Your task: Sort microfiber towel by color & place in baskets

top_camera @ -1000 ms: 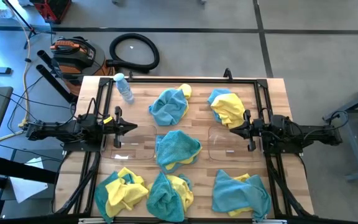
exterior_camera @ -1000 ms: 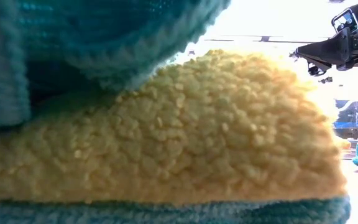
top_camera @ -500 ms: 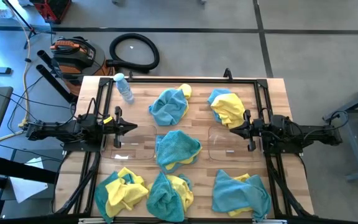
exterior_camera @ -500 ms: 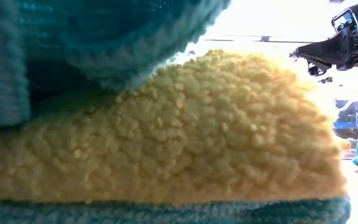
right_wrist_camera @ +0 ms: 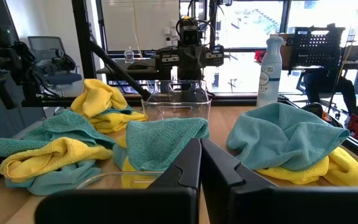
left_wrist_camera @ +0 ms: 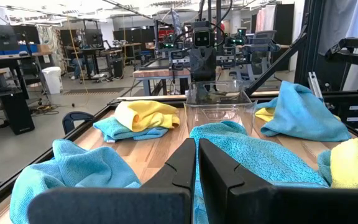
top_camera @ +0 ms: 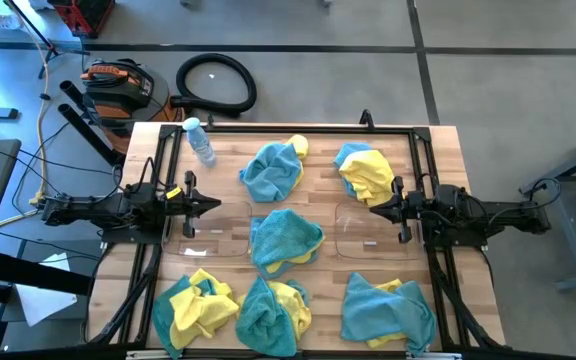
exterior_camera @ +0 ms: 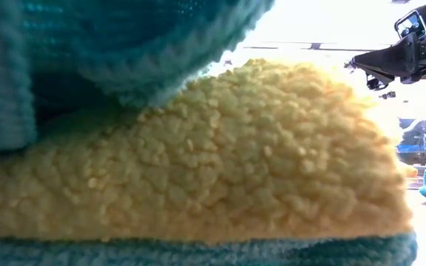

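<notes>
Nothing is sorted yet: both baskets point(top_camera: 214, 236) sit empty, with six mixed towel heaps point(top_camera: 286, 238) around them. The left gripper point(top_camera: 213, 205) and right gripper point(top_camera: 375, 210) hover over the baskets, fingers closed on nothing.

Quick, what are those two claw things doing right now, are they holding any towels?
Left gripper: closed, holding nothing, hovering over the left basket.
Right gripper: closed, holding nothing, over the right basket.
</notes>
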You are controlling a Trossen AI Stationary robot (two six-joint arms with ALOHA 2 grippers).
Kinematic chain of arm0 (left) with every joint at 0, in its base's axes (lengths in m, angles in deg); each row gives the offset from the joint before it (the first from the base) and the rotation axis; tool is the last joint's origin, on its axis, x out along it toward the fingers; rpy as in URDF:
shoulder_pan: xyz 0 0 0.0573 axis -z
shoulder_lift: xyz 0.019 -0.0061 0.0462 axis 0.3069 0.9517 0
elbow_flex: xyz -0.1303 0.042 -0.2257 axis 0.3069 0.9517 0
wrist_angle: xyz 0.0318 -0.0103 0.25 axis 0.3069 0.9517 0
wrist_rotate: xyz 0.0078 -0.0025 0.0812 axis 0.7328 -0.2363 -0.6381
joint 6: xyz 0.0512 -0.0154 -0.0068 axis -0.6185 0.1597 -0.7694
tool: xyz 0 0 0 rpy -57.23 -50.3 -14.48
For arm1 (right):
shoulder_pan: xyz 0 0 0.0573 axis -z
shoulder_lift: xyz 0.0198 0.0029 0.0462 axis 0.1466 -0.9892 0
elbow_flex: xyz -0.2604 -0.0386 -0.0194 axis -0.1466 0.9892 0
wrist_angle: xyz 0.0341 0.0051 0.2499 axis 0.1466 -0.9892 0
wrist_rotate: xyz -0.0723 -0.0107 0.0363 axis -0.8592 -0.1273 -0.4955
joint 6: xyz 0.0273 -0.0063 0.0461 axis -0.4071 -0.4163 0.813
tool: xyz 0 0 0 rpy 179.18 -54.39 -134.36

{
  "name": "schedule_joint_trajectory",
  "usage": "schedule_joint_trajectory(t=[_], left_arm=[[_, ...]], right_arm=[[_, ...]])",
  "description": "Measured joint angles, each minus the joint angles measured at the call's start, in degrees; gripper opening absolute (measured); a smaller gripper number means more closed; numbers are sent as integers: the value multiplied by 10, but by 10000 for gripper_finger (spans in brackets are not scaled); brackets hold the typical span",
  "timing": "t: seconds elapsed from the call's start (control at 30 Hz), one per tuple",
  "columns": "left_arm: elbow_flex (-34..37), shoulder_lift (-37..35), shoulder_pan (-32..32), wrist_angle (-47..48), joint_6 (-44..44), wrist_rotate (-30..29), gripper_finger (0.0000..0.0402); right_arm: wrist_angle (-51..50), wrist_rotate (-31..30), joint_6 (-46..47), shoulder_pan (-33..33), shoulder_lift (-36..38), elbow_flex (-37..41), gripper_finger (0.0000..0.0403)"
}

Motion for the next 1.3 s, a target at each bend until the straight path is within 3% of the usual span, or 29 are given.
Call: schedule_joint_trajectory(t=[0.83,1.1,1.3], left_arm=[[0,0,0,0,0,0,7],[0,0,0,0,0,0,7],[0,0,0,0,0,0,7]], right_arm=[[0,-6,27,0,0,0,0],[-5,-82,22,-2,-9,-10,0],[-84,-149,33,-20,-75,-125,0]])
